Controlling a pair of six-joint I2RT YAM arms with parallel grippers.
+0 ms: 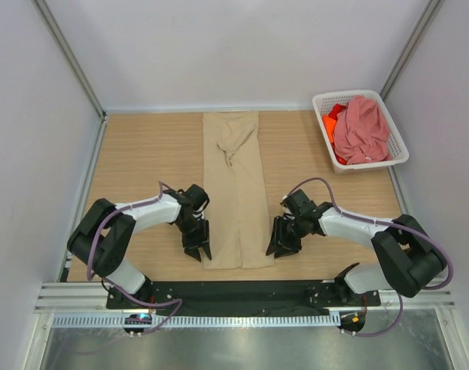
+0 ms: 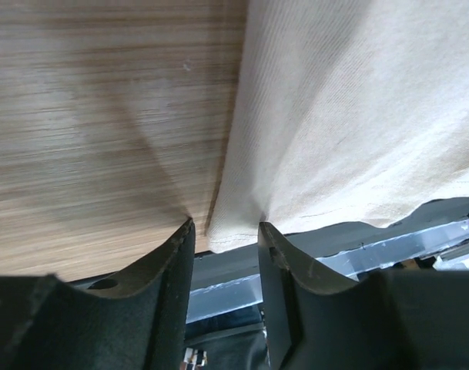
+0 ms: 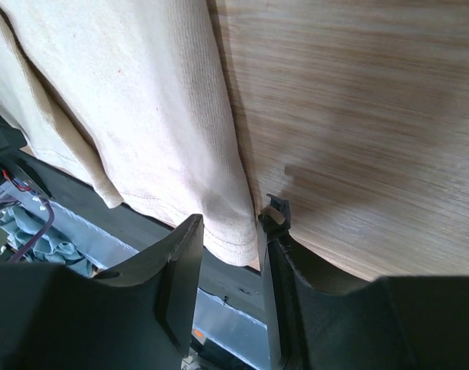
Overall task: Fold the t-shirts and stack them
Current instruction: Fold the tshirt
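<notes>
The beige-tan t-shirt lies folded into a long narrow strip down the middle of the wooden table. My left gripper is at its near left corner, and my right gripper is at its near right corner. In the left wrist view the open gripper has the shirt's corner between its jaws. In the right wrist view the open gripper straddles the shirt's other corner. The dusty pink shirt and the bright orange shirt lie crumpled in the basket.
The white lattice basket stands at the far right corner of the table. The black base rail runs along the near edge just in front of the shirt's hem. White walls enclose the table on three sides.
</notes>
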